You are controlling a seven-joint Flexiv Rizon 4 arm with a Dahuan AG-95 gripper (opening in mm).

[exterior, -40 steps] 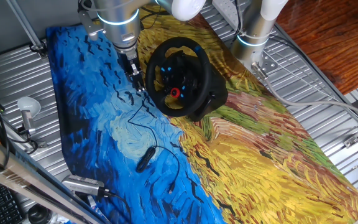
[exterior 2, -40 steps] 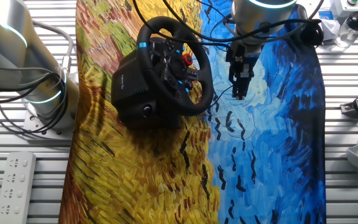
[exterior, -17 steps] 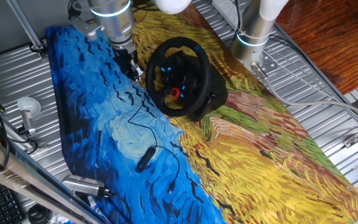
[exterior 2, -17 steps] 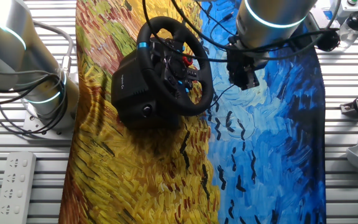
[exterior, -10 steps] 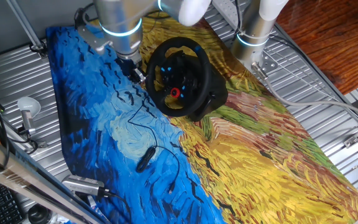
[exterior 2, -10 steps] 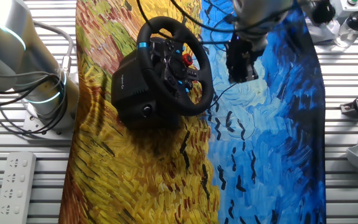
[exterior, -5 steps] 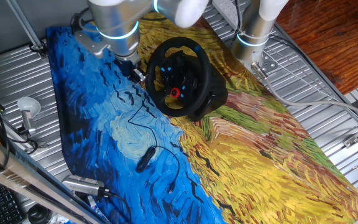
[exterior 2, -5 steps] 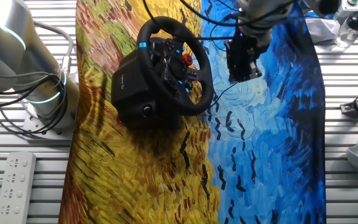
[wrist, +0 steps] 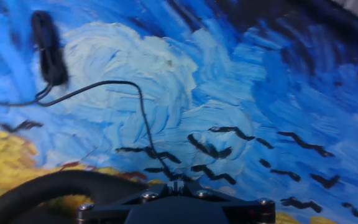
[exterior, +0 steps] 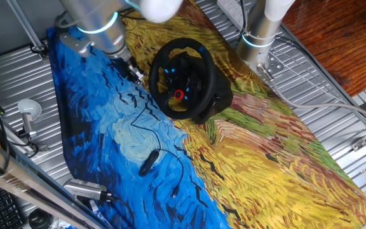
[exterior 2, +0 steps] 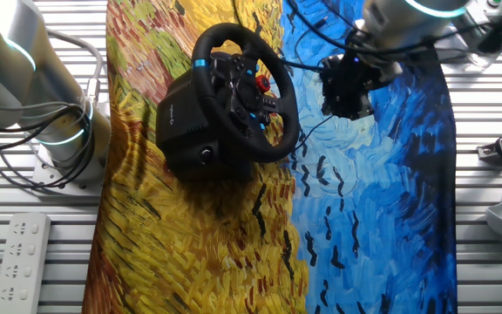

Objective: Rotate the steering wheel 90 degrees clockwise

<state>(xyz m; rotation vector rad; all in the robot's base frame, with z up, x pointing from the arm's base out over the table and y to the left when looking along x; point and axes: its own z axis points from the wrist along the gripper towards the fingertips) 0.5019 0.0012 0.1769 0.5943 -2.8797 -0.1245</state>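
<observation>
Claw (exterior 2: pixel 349 94): hanging tilted beside wheel (exterior: pixel 182 77), touching nothing; shut. Wheel: sitting ungripped on base. Rotation: apparently not begun; grasping, turning remaining.

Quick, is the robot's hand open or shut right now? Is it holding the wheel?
Gripper: it is shut. It holds nothing and sits beside the steering wheel, not on it.

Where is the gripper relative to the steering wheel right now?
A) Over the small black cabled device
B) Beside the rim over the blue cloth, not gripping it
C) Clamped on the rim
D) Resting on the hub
B: the gripper hangs beside the steering wheel, apart from its rim.
</observation>
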